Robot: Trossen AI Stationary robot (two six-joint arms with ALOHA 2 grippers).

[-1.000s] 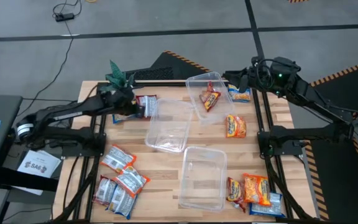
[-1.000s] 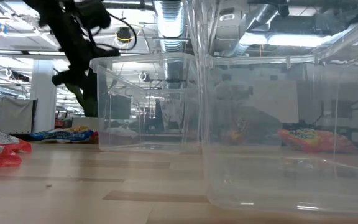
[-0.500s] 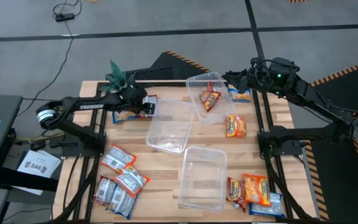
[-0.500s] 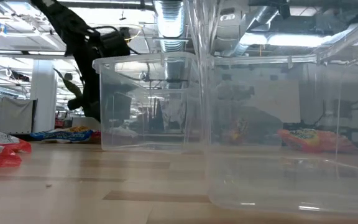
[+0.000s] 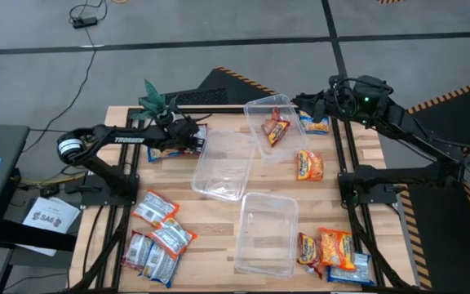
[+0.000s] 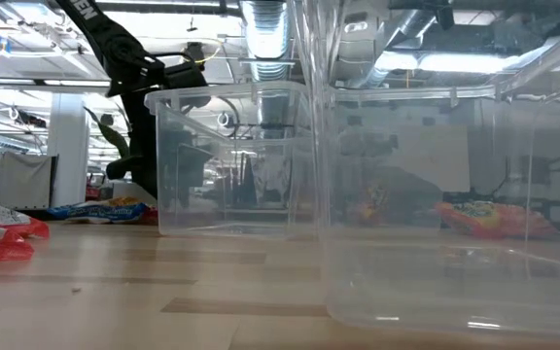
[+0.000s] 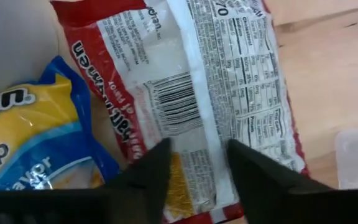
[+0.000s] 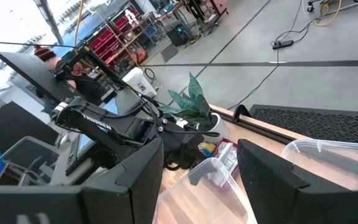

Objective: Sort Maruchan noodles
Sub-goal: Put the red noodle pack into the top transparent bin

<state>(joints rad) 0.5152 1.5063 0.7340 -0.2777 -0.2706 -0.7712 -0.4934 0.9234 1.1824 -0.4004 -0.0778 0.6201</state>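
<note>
My left gripper (image 5: 189, 136) is open at the far left of the table. It points down over a red/silver noodle packet (image 5: 197, 140) that lies flat, barcode side up (image 7: 216, 93), on the wood. In the left wrist view the two fingers straddle the packet's lower part, gripper (image 7: 197, 167). A blue-and-yellow packet (image 7: 23, 137) lies beside it. My right gripper (image 5: 302, 103) waits open above the far right corner, gripper (image 8: 201, 186). A red packet (image 5: 276, 129) lies in the far tub (image 5: 258, 110). My left gripper's open fingers (image 7: 151, 171) come from above onto the red/silver packet near one short end (image 7: 194, 186). I cannot tell whether they touch the wrapper.
Three clear tubs stand mid-table: the far one, a middle one (image 5: 223, 167) and a near one (image 5: 266, 233). Packet piles lie near left (image 5: 157, 237) and near right (image 5: 333, 249). An orange packet (image 5: 308, 166) and a blue one (image 5: 315, 124) lie at right. A plant (image 5: 155, 100) stands at the far left.
My left gripper has moved toward the table's right, from beside the red/silver packet to over it, with the forearm swinging in behind it. The packets and tubs have stayed where they were.
</note>
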